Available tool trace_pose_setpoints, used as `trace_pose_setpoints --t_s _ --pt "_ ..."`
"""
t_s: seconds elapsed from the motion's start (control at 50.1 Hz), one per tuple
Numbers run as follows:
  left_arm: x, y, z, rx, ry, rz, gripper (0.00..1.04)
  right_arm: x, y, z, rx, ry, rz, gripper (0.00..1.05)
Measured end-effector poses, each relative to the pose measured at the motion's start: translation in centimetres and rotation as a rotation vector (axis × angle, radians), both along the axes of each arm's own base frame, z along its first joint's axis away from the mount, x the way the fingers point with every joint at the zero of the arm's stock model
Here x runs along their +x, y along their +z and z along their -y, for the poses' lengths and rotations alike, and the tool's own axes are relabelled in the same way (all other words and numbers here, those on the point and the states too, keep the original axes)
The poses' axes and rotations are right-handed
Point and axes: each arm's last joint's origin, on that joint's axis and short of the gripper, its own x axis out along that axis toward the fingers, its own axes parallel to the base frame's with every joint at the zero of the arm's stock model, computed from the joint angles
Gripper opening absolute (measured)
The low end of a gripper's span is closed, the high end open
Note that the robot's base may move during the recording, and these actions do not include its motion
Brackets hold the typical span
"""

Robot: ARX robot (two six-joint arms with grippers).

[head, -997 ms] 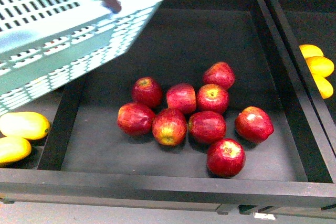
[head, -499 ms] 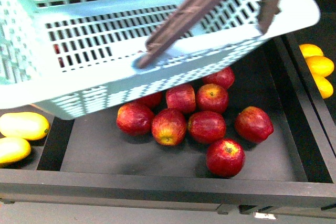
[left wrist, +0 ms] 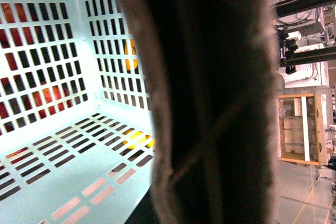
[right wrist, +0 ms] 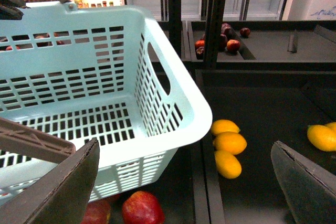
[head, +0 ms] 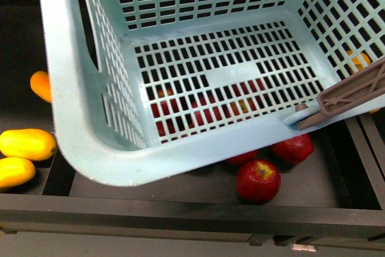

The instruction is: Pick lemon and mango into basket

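The pale teal basket point(head: 198, 82) hangs tilted over the apple bin and fills most of the front view, its inside empty. Its brownish handle point(head: 355, 91) crosses the lower right rim. My left gripper is shut on the basket; in the left wrist view only a dark blurred bar point(left wrist: 210, 103) shows beside the basket's wall point(left wrist: 63, 145). Two long yellow mangoes point(head: 27, 144) lie in the left bin. Small yellow-orange lemons point(right wrist: 230, 142) lie in the right bin. My right gripper point(right wrist: 184, 187) is open and empty, above the divider between basket point(right wrist: 105, 93) and lemons.
Red apples point(head: 258, 180) lie in the middle black bin point(head: 180, 212), most of them under the basket. An orange fruit point(head: 41, 85) sits farther back on the left. Another lemon point(right wrist: 321, 137) lies further off. More bins with dark red fruit point(right wrist: 226, 40) stand behind.
The basket has swung from the upper left across and down toward the camera. It now covers most of the apples, and its handle has shifted to the right edge.
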Motion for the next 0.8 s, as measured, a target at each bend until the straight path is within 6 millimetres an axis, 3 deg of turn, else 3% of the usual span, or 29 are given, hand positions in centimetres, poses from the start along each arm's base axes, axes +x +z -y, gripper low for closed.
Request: trace_pose_setpoints --t_s 0.519,0.638,0.678,0.798 --pt "0.0 0.0 0.0 0.000 0.005 -0.001 0.05 0.0 0.0 0.0 0.000 0.000 0.000 0.96" --pt "0.0 0.0 -0.1 0.000 0.010 0.001 0.05 0.7 0.4 0.9 0.327 -0.210 -0.416 0.96" --pt "0.0 0.1 -0.1 0.001 0.008 0.004 0.05 1.4 1.0 1.5 0.472 -0.269 -0.443 0.96" --pt "0.0 0.1 -0.1 -0.002 0.009 0.001 0.05 3.5 3.6 3.7 0.603 -0.336 -0.350 0.96"
